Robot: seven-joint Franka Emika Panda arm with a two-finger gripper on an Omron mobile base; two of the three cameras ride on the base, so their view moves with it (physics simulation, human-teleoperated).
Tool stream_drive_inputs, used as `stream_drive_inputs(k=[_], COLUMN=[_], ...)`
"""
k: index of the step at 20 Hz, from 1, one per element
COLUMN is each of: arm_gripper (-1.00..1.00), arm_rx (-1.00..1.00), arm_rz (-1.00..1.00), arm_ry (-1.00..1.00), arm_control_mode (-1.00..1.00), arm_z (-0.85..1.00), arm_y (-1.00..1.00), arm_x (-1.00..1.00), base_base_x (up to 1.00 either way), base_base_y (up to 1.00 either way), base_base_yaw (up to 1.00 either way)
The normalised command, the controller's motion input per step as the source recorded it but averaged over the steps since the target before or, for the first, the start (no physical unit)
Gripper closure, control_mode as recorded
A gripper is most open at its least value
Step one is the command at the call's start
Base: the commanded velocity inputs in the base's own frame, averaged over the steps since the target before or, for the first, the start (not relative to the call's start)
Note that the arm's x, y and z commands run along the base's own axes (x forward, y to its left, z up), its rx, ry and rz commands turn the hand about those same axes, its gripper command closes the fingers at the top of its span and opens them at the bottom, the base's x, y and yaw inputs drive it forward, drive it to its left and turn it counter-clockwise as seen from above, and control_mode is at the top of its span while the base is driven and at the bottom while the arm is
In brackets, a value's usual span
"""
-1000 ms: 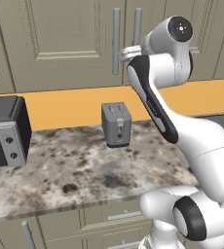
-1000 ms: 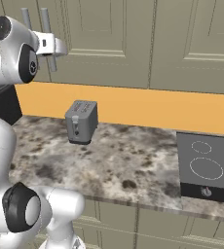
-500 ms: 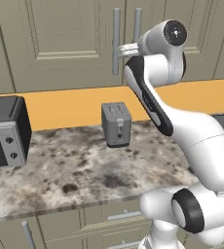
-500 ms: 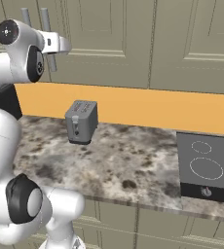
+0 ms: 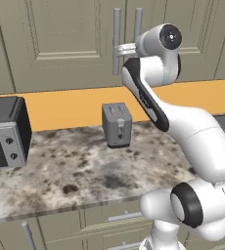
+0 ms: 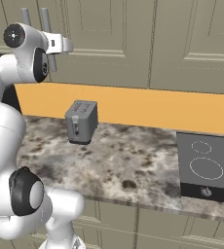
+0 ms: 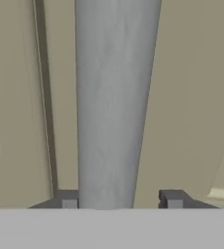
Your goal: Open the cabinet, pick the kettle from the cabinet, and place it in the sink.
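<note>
Where the white arm reached up over the counter, its gripper (image 5: 117, 48) met one of the two long grey bar handles (image 5: 116, 39) at the seam of the cabinet (image 5: 60, 44) doors. From the hand camera that handle (image 7: 115, 102) ran upright between the two dark fingertips (image 7: 69, 199). One tip sat right against the bar, while a narrow gap showed between the bar and the other tip, so the fingers stood partly open around the handle and a firm grip could not be confirmed. Both cabinet doors were shut, and whatever lay behind them was hidden. From the right base camera the gripper (image 6: 67, 45) stuck out to the right of the robot's own wrist, and the handles (image 6: 47, 29) showed only in part behind the arm.

On the speckled stone counter (image 5: 75, 171), a grey boxy toaster (image 5: 117, 124) stood near the back edge, just below the handles. A dark microwave (image 5: 4, 132) sat at the counter's left end, cut off by the picture edge. At the counter's right end a black cooktop (image 6: 206, 168) was also cut off. Drawer fronts (image 5: 109, 219) under the counter were partly blocked by the robot's base.
</note>
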Motion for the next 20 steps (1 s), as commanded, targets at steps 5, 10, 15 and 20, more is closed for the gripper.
stream_drive_inputs(k=[5, 10, 15, 20], arm_gripper=[1.0, 1.0, 1.0, 1.0], arm_rx=[0.0, 0.0, 0.03, 0.03], arm_rz=[-0.01, 0.0, 0.0, 0.0], arm_ry=[0.0, 0.0, 0.02, 0.06], arm_control_mode=[-1.0, -1.0, -1.0, -1.0], arm_z=[-0.01, -0.05, -0.11, -0.14], arm_y=[0.07, 0.09, 0.18, 0.17], arm_x=[0.4, 0.33, 0.03, -0.13], base_base_x=[0.0, 0.0, 0.0, 0.0], base_base_y=[0.0, 0.0, 0.0, 0.0], base_base_yaw=[0.0, 0.0, 0.0, 0.0])
